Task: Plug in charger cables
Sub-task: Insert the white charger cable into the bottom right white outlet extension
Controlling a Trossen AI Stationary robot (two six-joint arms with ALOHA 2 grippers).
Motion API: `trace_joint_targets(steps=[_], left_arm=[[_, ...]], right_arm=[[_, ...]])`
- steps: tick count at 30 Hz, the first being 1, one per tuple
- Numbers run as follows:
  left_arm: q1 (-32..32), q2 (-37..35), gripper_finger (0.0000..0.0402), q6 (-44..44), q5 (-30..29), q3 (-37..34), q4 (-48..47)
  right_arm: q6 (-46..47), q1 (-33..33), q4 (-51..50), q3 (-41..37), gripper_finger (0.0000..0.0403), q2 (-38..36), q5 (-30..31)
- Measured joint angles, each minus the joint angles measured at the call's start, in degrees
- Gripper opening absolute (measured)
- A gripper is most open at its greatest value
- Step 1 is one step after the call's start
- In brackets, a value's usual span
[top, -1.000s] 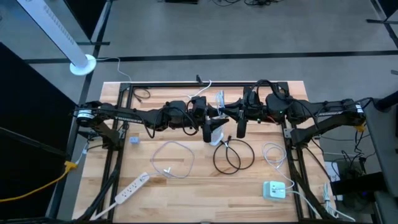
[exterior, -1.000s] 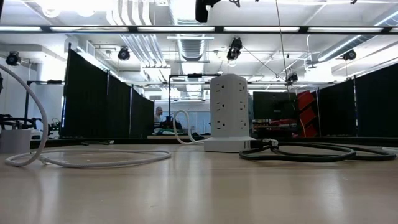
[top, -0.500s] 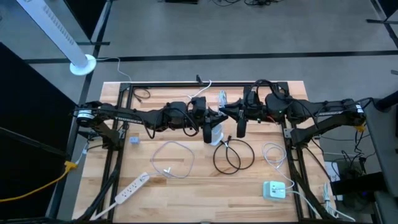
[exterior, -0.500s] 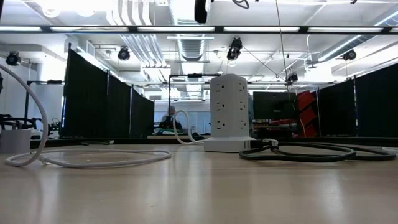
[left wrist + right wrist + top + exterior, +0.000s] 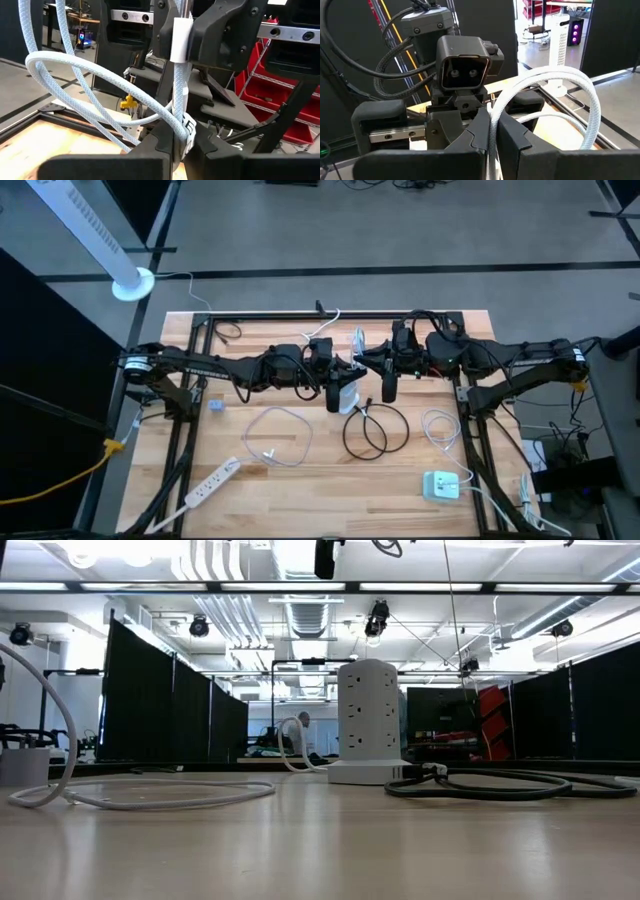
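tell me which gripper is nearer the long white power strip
Left, narrowly. Both grippers hold a white braided cable mid-table, far from the long white power strip; the right gripper sits beyond the left gripper.

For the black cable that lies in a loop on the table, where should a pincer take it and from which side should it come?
Probably from straight above, on the outer arc of the black cable loop, away from the white socket tower where its end sits. There it lies flat on the bare table as a single strand with nothing beside it. Both pincers already hold a white braided cable.

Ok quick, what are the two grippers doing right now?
Left gripper: closed on the white braided cable.
Right gripper: closed on the same white braided cable, up above the table.
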Motion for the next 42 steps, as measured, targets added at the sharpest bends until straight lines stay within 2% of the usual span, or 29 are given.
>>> trace_joint_targets(steps=[5,13,25,34,37,42], left_arm=[[0.0,-0.3,0.0034,0.0,0.0,0.0,0.4],[0.0,-0.5,0.0008,0.0,0.0,0.0,0.1],[0.0,-0.7,0.0016,0.0,0.0,0.1,-0.4],[0.0,-0.7,0.0007,0.0,0.0,0.1,-1.0],[0.0,-0.8,0.0007,0.0,0.0,0.1,-1.2],[0.0,-1.7,0.0007,0.0,0.0,0.1,-2.9]], right_arm=[[-0.5,0.0,-0.7,0.0,0.0005,0.1,-0.1],[-3.2,0.0,-0.4,-0.1,0.0005,0.1,0.0],[-4.0,0.0,-0.4,0.0,0.0005,0.1,0.1],[-4.0,0.0,-0.5,-0.1,0.0005,0.1,0.1],[-4.1,0.0,-0.5,-0.1,0.0021,0.1,0.1],[-4.0,0.0,-1.4,-0.1,0.0073,0.0,0.2]])
